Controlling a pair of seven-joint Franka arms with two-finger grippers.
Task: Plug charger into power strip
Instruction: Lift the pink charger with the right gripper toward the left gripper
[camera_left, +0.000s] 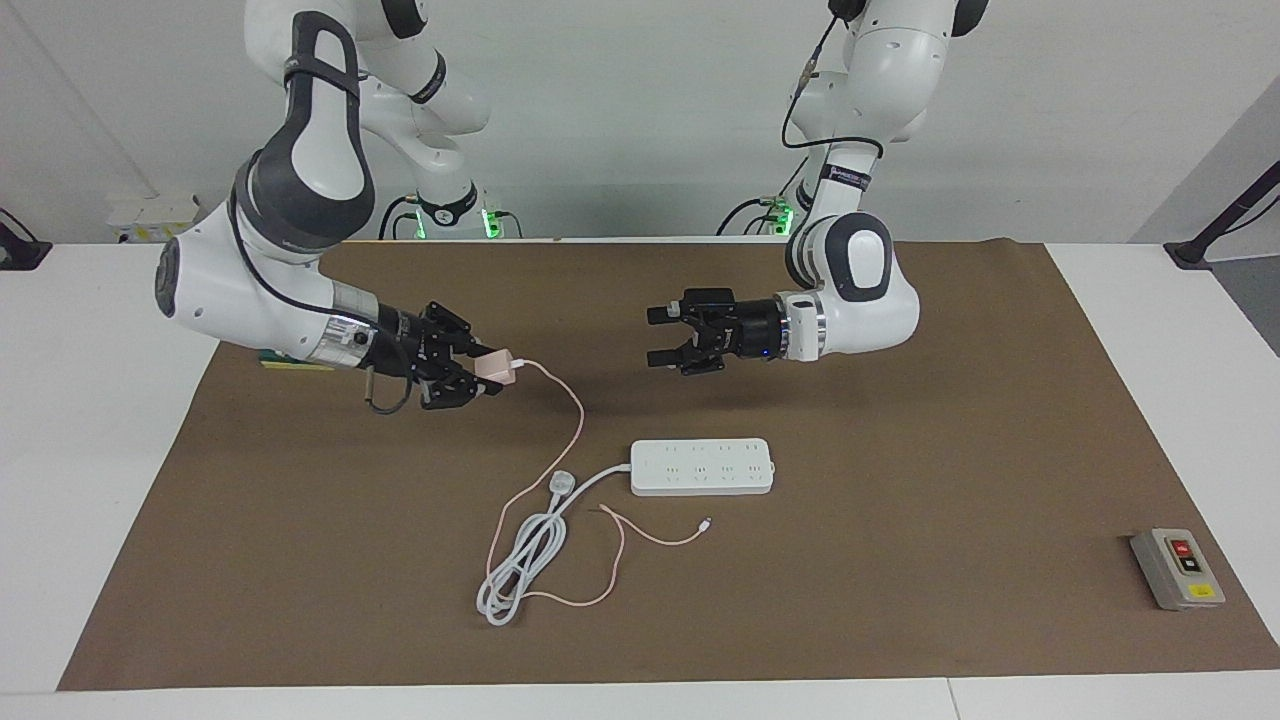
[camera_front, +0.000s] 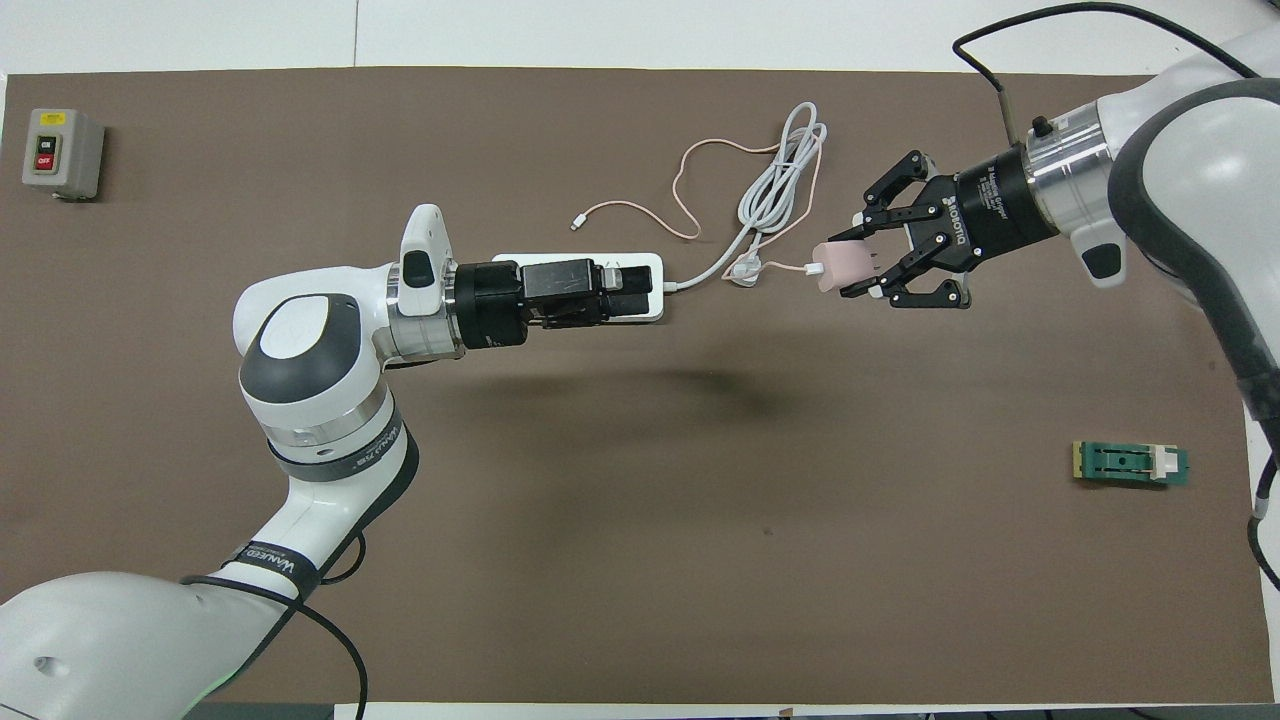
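Right arm carries the charger; left arm waits.
Facing view: right gripper (camera_left: 478, 372), clamped on the pink charger (camera_left: 497, 367), is raised over the mat; left gripper (camera_left: 662, 339), fingers apart, hangs above it; the power strip (camera_left: 702, 466) lies mid-table.
Overhead view: left gripper (camera_front: 640, 297) covers the power strip (camera_front: 652, 268); charger (camera_front: 845, 266) is just right of the white plug (camera_front: 745, 270).

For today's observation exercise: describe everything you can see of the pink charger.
The charger is a small pale pink cube, plastic by its look, held off the table in the right tool, whose fingers are shut on it. From its free face a thin pink cable hangs to the brown mat, loops past the coiled white cord and ends in a small connector near the power strip. Its prongs are not visible.
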